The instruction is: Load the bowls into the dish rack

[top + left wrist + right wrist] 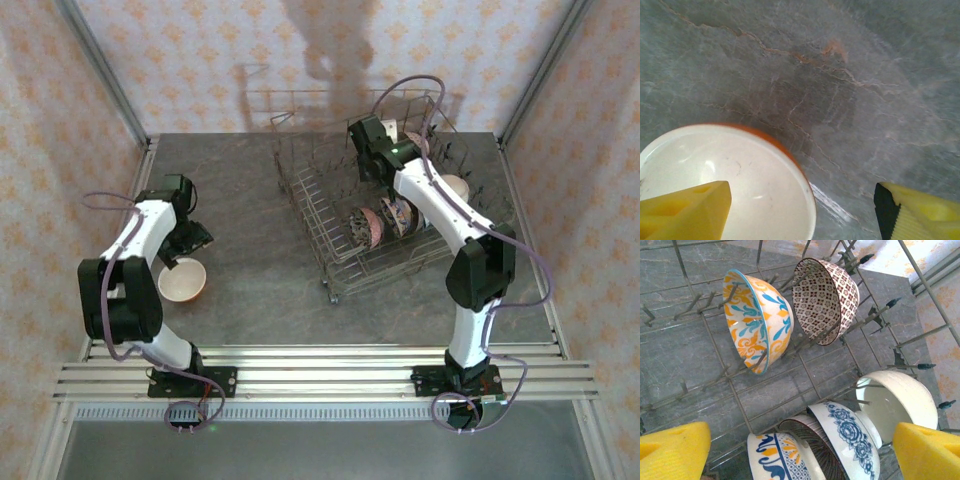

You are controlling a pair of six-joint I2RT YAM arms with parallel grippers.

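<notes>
Bowls are nearly all loaded. Inside the large grey wire dish rack (305, 215), which stands toward the far right corner of the grey marbled worktop (250, 300), seven sit on edge among the tines. They are an orange-and-teal floral bowl (757, 320), a brown lattice-patterned bowl (825, 300), a plain cream bowl (895, 402), a blue-rose bowl (847, 437), a dark striped bowl (807, 437) tucked behind it, a blue-and-yellow bowl (775, 457), and a pink bowl with a dark-patterned inside.

One is left out: a round ceramic bowl, white inside and orange outside (182, 282), sitting upright near the left near corner of the worktop, well apart from the rack.

The left gripper (190, 240) hangs just above this bowl's far rim with its yellow fingers (685, 210) spread wide and holding nothing. One finger is over the white inside and the other over bare worktop, so they straddle the rim. I can't tell from here whether that inner finger touches the glaze.

The right gripper (800, 450) hovers inside the rack, its jaws wide apart and empty.

I'd say the step in hand is the pickup of this last bowl. The next move calls for lowering until the rim sits between the fingers and pinching it firmly. Then the arm must lift and carry the bowl across to a free slot between tines.
</notes>
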